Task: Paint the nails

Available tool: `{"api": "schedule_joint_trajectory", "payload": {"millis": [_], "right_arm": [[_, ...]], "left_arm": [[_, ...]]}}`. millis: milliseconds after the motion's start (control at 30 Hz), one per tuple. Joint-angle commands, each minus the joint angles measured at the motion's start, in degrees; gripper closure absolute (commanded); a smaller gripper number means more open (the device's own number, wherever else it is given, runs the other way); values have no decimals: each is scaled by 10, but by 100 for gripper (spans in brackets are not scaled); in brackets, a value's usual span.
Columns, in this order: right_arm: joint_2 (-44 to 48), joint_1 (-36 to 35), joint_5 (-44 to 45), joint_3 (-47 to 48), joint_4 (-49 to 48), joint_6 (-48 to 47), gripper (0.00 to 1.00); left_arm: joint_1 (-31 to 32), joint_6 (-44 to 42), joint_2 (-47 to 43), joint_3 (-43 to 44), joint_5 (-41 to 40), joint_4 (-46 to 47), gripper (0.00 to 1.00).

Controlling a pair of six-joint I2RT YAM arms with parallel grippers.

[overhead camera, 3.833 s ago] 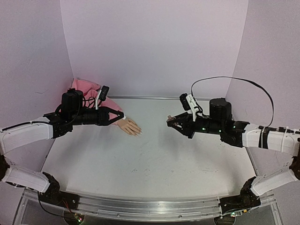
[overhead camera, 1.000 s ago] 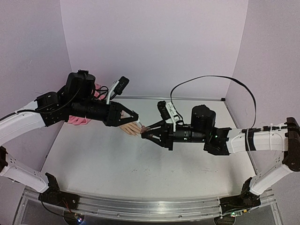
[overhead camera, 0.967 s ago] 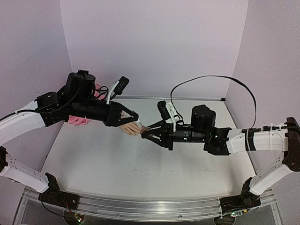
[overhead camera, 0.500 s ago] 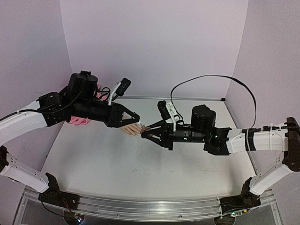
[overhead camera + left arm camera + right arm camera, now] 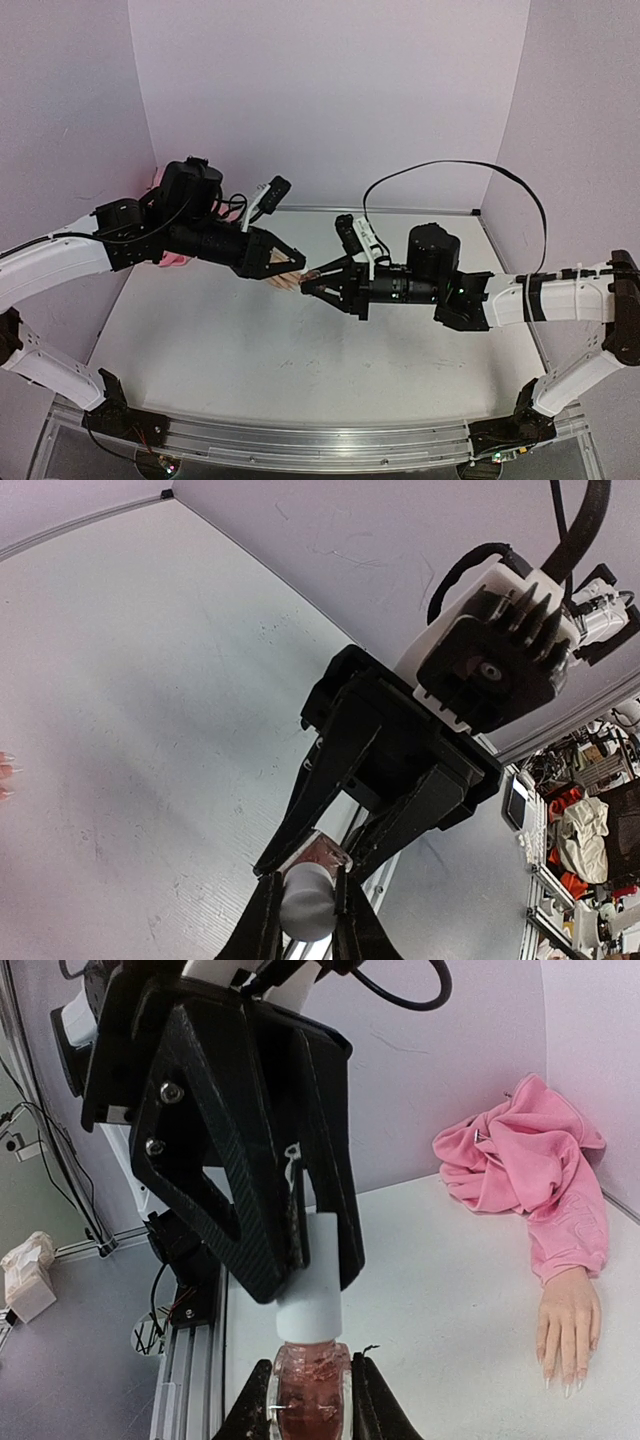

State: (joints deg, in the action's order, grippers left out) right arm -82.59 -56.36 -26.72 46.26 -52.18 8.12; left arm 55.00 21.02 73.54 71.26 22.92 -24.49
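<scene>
My right gripper (image 5: 308, 1405) is shut on a small pinkish polish bottle (image 5: 308, 1392), held in the air above the table's middle. My left gripper (image 5: 308, 905) is shut on the bottle's white cap (image 5: 306, 900), and the two grippers meet tip to tip (image 5: 305, 275). The cap (image 5: 318, 1280) still sits on the bottle's neck. The flesh-coloured mannequin hand (image 5: 568, 1325) lies flat on the table in a pink sleeve (image 5: 520, 1165). Its pale nails (image 5: 565, 1385) point away from the sleeve. In the top view the hand (image 5: 285, 283) is mostly hidden behind my left gripper.
Lilac walls (image 5: 330, 100) close the white table (image 5: 300, 350) at the back and both sides. The pink sleeve (image 5: 172, 258) is bunched in the back left corner. A black cable (image 5: 480, 168) loops above my right arm.
My left arm has swung rightward and its wrist has turned while its fingers stay on the cap. The right arm and the bottle have held still.
</scene>
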Motion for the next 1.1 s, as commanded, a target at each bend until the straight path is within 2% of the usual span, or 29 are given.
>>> {"api": "schedule_joint_trajectory", "payload": {"millis": [0, 100, 200, 333, 500, 633, 767, 967, 1067], "right_arm": [[6, -4, 13, 47, -50, -12, 100], [1, -8, 78, 53, -53, -13, 100], [-4, -28, 213, 63, -58, -34, 100], [-38, -62, 422, 80, -116, -106, 100], [-109, -93, 575, 129, -215, -203, 100], [-168, -105, 607, 183, -265, -259, 100], [-195, -106, 591, 214, -280, -270, 100], [-187, -104, 518, 217, -275, -240, 100], [-159, -98, 439, 203, -250, -213, 100]], "left_arm": [[3, -2, 7, 29, -3, -3, 100], [3, 8, 11, 31, -29, -13, 100], [4, 32, 19, 35, -68, -25, 100], [4, 72, 47, 46, -108, -43, 100], [5, 112, 83, 45, -140, -51, 100], [6, 128, 103, 40, -146, -54, 100], [6, 138, 112, 32, -148, -54, 100], [6, 134, 111, 18, -144, -52, 100], [6, 112, 106, 12, -131, -51, 100]]}}
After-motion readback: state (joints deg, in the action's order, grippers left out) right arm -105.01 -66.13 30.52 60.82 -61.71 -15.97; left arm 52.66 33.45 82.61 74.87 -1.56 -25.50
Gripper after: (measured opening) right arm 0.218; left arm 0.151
